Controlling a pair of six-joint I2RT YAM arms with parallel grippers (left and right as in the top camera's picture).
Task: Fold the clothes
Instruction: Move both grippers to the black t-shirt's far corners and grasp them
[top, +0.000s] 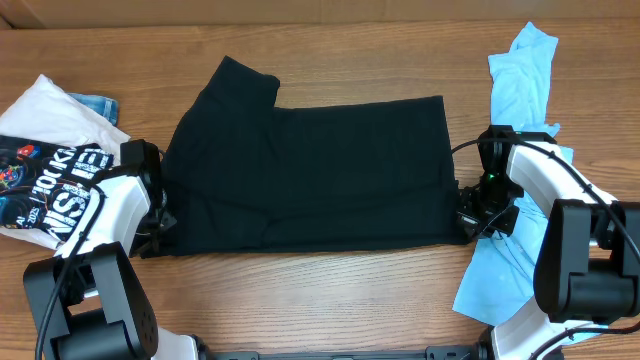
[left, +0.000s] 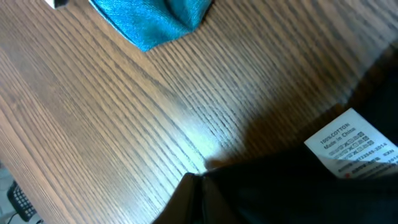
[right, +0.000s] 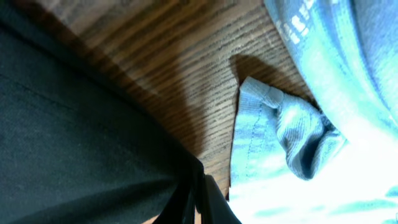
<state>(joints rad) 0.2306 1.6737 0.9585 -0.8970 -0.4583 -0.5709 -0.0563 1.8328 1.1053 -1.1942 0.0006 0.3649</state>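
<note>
table (top: 330, 290): wood-grain top, on which all items are carried.

black t-shirt (top: 310, 170): laid spread out at the table's middle, as a broad rectangle; one sleeve is pointed toward the far edge on the left side. its near left and near right corners are each met by a gripper.

light blue t-shirt (top: 525, 70): rumpled in a long strip along the table's right edge, from near the far right corner toward the near edge; partly covered by the right arm. it is set just beside the black t-shirt.

white tee (top: 50, 140): black graphic print; bunched at the table's left edge.

left gripper (top: 160, 222): jaws closed tight, with the black t-shirt's near left corner pinched between them.

right gripper (top: 468, 218): jaws closed tight, with the black t-shirt's near right edge pinched between them.

denim piece (top: 97, 104): small, blue; lodged against the white tee's far side.

care label (left: 351, 144): white, printed; seen on the black cloth in the left wrist view.
</note>
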